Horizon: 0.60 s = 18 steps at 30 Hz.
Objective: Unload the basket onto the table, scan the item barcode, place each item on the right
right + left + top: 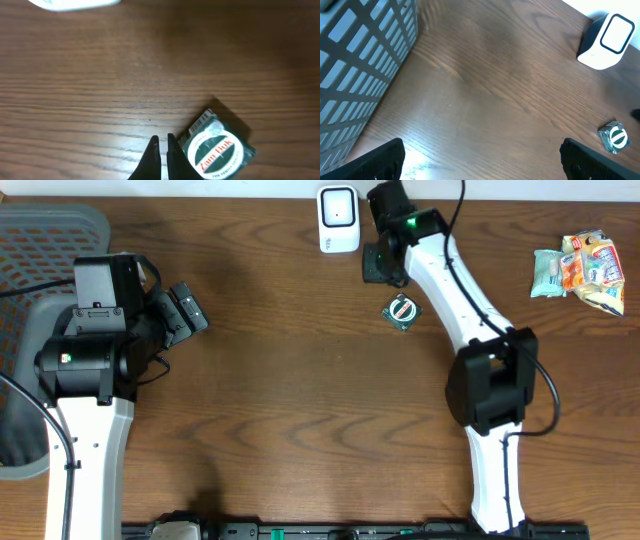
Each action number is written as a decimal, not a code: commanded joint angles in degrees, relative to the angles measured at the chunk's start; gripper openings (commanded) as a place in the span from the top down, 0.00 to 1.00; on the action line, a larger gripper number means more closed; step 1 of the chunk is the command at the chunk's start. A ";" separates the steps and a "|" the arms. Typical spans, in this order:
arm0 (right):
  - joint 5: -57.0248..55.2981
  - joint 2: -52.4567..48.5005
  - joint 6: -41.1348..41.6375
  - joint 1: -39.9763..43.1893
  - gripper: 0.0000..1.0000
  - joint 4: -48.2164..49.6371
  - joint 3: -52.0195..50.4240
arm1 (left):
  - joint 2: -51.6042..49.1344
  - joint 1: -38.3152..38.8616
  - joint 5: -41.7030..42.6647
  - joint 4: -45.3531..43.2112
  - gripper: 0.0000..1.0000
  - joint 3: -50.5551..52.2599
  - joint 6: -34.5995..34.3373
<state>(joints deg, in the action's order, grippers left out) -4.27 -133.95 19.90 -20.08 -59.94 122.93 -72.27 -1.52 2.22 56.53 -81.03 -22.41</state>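
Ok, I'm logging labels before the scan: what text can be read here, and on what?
"Zam Buk": red letters in the white circle on the small square box.
Ring print around that circle, and the digits by its barcode: too small to read.
Snack packets: print too blurred to read.
Scanner: no text visible.

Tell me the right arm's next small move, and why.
Probably open the right gripper and shift it over the small packet: it is shut on nothing beside the packet, which lies on the table, apart from the scanner.
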 commanded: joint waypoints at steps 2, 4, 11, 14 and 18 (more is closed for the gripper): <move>-0.11 -4.13 -0.24 -0.04 0.99 -2.32 -0.04 | 0.04 -0.35 -0.55 0.02 0.02 -0.50 0.76; -0.15 -4.52 -0.26 0.17 0.99 -3.72 -0.04 | 0.04 -0.35 -0.55 0.02 0.02 -0.50 0.76; -0.33 -4.57 -3.30 0.26 0.99 -6.10 -0.04 | 0.04 -0.35 -0.55 0.04 0.02 -0.50 0.76; -0.31 -4.61 -3.30 0.28 0.99 -6.80 -0.04 | 0.04 -0.35 -0.52 0.02 0.02 -0.50 0.76; -0.28 -4.61 -3.26 0.26 0.99 -6.49 -0.04 | 0.04 -0.35 -0.55 0.02 0.02 -0.50 0.79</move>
<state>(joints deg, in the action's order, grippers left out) -4.27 -139.06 17.47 -20.05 -66.65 122.78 -72.27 -1.52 2.22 56.53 -81.03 -22.41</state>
